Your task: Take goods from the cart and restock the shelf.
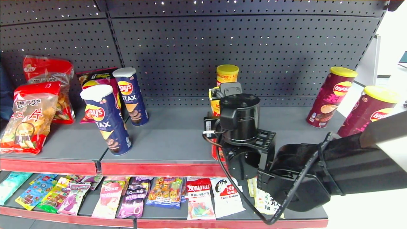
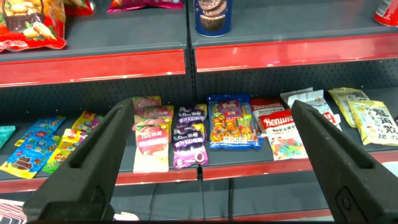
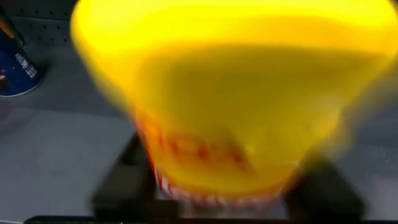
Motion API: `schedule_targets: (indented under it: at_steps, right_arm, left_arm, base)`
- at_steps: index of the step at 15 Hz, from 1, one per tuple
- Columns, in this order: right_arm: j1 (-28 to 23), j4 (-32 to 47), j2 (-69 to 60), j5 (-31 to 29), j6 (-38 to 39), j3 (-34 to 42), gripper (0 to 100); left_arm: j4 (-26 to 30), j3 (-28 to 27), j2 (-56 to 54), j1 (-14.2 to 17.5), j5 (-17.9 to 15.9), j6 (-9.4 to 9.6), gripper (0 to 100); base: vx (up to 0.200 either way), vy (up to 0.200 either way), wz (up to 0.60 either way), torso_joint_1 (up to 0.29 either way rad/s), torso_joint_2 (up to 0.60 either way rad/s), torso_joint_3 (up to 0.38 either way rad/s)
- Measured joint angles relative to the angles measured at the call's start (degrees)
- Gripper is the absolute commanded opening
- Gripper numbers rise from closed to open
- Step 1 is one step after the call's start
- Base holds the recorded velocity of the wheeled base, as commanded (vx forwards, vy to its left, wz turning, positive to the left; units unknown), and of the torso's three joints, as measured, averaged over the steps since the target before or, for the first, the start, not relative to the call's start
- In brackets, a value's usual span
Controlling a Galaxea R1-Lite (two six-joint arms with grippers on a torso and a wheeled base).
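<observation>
Print on the yellow-lidded, red-and-yellow crisp can (image 3: 217, 118) is blurred; the right gripper (image 3: 224, 186) is letting go of it on the grey upper shelf (image 1: 171, 140). Left gripper (image 2: 212, 104) hangs wide apart before colourful sweet packets (image 2: 233, 121).

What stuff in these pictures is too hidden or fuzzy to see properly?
Head view: front red-and-yellow can mostly hidden behind the right arm.
Right wrist view: that can is all blur.
Left wrist view: blue can cut off by the top edge.
Head view: right arm covers the base of the nearer maroon can.
</observation>
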Motion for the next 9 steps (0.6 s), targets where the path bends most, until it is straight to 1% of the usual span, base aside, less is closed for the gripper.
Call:
schedule_targets:
  at_steps: [6, 9]
  right_arm:
    - [0.09, 0.0, -0.24, -0.16, 0.02, 0.09, 100]
    - [0.93, 0.02, -1.87, -0.16, 0.88, 2.34, 100]
  left_arm:
    - [0.0, 0.0, 0.0, 0.0, -0.02, 0.09, 100]
    - [0.0, 0.0, 0.0, 0.0, 0.0, 0.17, 100]
  base:
    - [0.0, 0.0, 0.0, 0.0, 0.0, 0.0]
    - [0.0, 0.0, 0.0, 0.0, 0.0, 0.0]
